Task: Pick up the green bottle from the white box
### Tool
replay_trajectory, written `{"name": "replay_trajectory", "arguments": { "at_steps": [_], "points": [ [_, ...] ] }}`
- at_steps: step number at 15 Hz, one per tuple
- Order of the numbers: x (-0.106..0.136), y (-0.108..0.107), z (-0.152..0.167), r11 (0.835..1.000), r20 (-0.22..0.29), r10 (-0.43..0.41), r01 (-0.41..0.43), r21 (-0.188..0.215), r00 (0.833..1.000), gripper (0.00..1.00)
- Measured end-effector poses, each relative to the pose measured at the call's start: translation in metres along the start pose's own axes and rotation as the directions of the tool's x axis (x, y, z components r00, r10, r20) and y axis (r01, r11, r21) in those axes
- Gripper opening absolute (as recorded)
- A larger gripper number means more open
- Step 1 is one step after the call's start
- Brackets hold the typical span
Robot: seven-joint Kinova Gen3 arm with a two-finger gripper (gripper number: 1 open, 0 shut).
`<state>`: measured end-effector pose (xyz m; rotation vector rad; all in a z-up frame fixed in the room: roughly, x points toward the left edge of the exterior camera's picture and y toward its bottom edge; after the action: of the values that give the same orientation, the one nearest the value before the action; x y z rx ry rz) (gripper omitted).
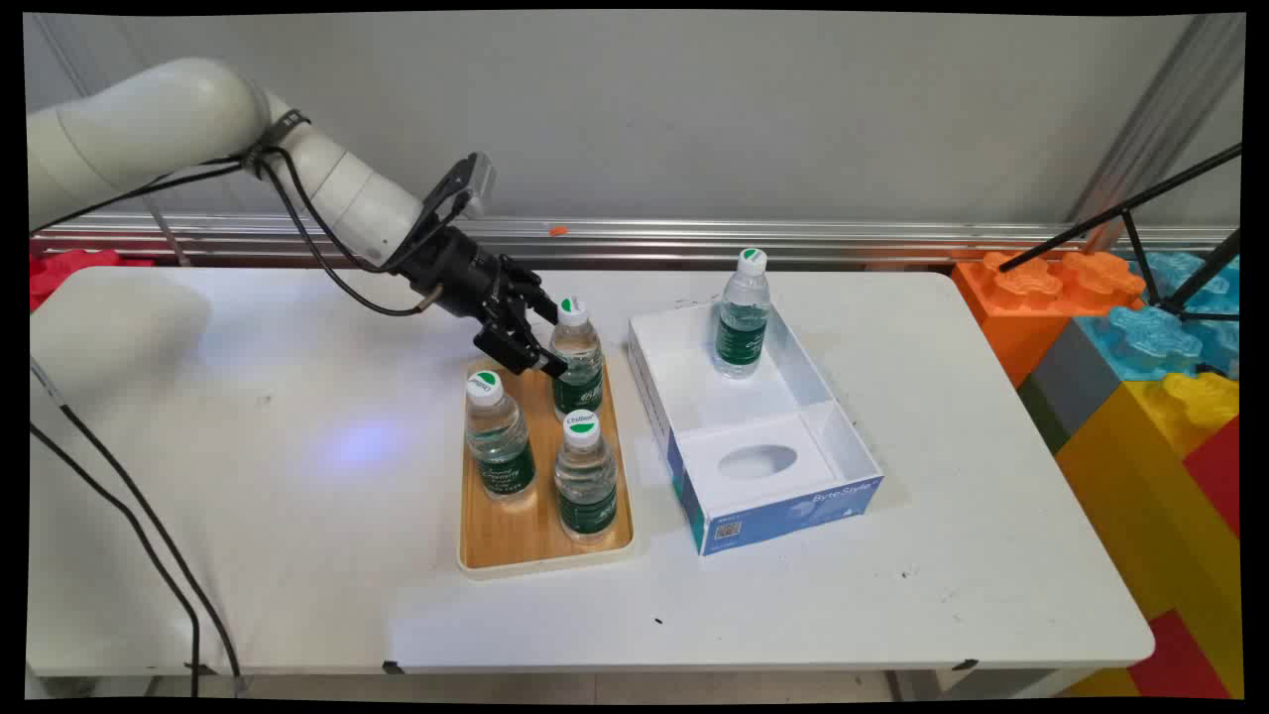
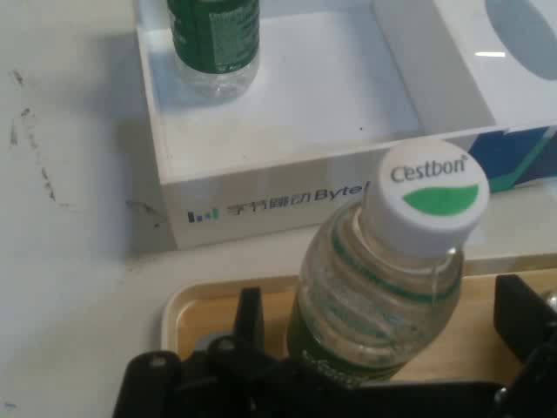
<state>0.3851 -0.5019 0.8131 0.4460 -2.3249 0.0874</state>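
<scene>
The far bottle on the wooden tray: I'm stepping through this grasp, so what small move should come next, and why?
Probably close the end effector on the far bottle. In the hand view the bottle stands between its open fingers, with neither clearly pressing on it. The bottle is upright on the tray.

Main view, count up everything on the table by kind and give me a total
Water bottles: 4, three on the wooden tray, including the far bottle between the open gripper jaws, and one in the white box
Wooden trays: 1
White boxes: 1
Total: 6
</scene>
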Motion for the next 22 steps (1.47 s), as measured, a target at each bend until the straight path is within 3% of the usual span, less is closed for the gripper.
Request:
{"name": "replay_trajectory", "arguments": {
  "at_steps": [7, 15, 19, 22],
  "points": [
    [0.019, 0.007, -0.019, 0.999, -0.021, -0.016, 0.017, 0.031, 1.0, 1.0],
    [0.073, 0.002, -0.048, 0.994, -0.079, -0.017, 0.025, 0.107, 0.997, 1.0],
    [0.102, -0.015, -0.041, 0.991, -0.087, 0.062, -0.051, 0.121, 0.994, 1.0],
    [0.116, -0.029, -0.023, 0.986, -0.078, 0.14, -0.133, 0.097, 0.987, 1.0]
  ]
}}
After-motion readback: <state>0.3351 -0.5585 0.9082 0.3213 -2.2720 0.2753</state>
